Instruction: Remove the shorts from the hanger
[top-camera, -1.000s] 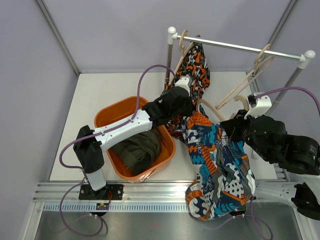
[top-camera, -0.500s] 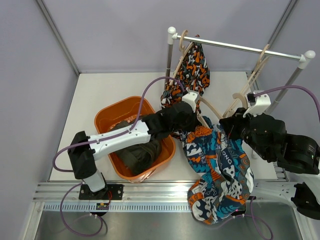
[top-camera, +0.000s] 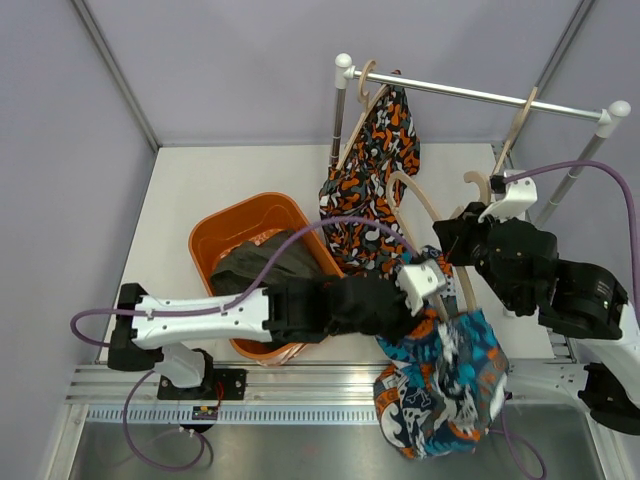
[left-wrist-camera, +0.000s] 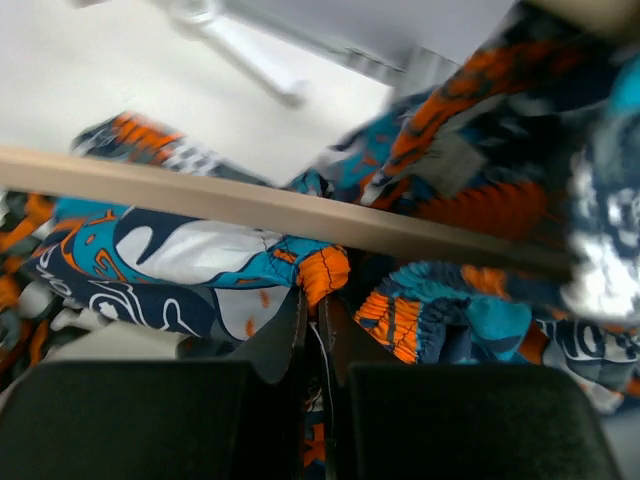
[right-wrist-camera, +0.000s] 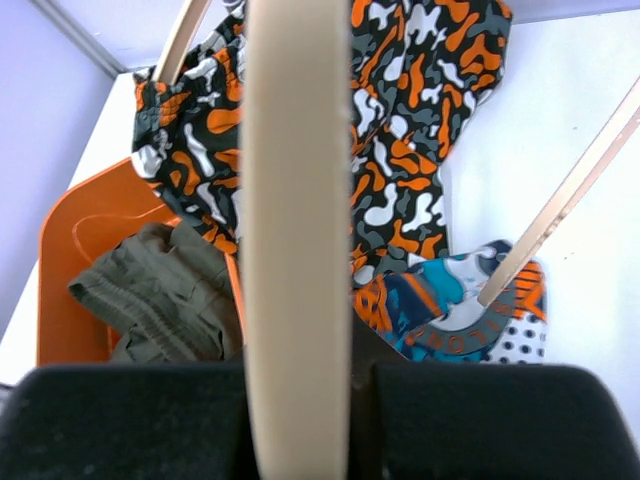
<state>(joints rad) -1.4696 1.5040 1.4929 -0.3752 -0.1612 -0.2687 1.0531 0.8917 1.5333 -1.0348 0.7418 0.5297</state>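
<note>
Pale lilac walls close round a white table (top-camera: 200, 180) that carries an orange plastic tub (top-camera: 225, 235). Right of the tub, at the table's near edge, a pair of blue, orange and white swirl-print shorts (top-camera: 440, 375) hangs in a bunched heap. The left claw (left-wrist-camera: 312, 305), reaching across in front of the tub, is clenched on an orange-edged fold of that cloth, just beneath the bar of a pale curved wooden hanger (right-wrist-camera: 295, 200). The hanger's lower end is lost in the swirl print. The right claw (right-wrist-camera: 300, 385), further right of the tub, is clamped tight on the hanger's bar, fingers on either side of the wood.

Inside the tub lies a crumpled pair of plain dark olive-green shorts (top-camera: 262, 262). Behind the tub and to its right, orange, black and white blotch-print shorts (top-camera: 380, 160) dangle from another wooden hanger hooked on a white metal clothes rail (top-camera: 470, 95).
</note>
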